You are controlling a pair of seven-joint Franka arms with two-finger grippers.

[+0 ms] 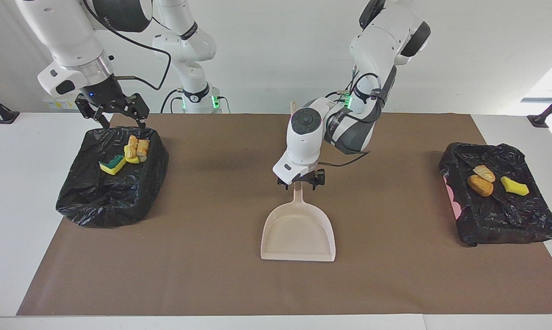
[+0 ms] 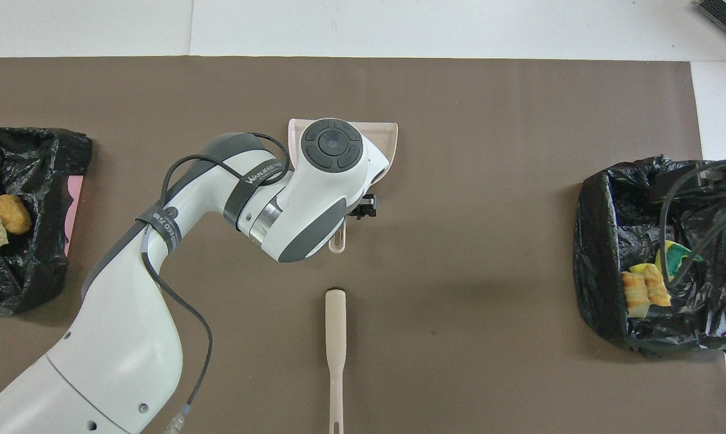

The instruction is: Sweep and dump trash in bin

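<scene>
Facing view only: the left gripper shows its fingers spread wide, one on each side of the dustpan handle, not clamping it; the right gripper, also spread wide and holding nothing, hangs over the robot-side rim of a bin.
Overhead view only: the brush lies on the brown mat near its robot-side edge, nearer the robots than the dustpan; the left arm's wrist covers most of the dustpan there.
Trash at the right arm's end: about 4 pieces, a yellow-and-green sponge piece and a cluster of bread-like pieces, lie inside that black-lined bin.
Trash at the left arm's end: 3 pieces, a golden-brown lump, a pale bread-like piece and a yellow sponge piece, lie in the shallow black-lined tray.
Trash relative to hands: the bin's pieces sit just below the right gripper; the tray's pieces are well apart from both grippers.
Dustpan axis: at mid-mat, handle toward the robots, open mouth away from them.
Brush axis: in line with the dustpan handle.
</scene>
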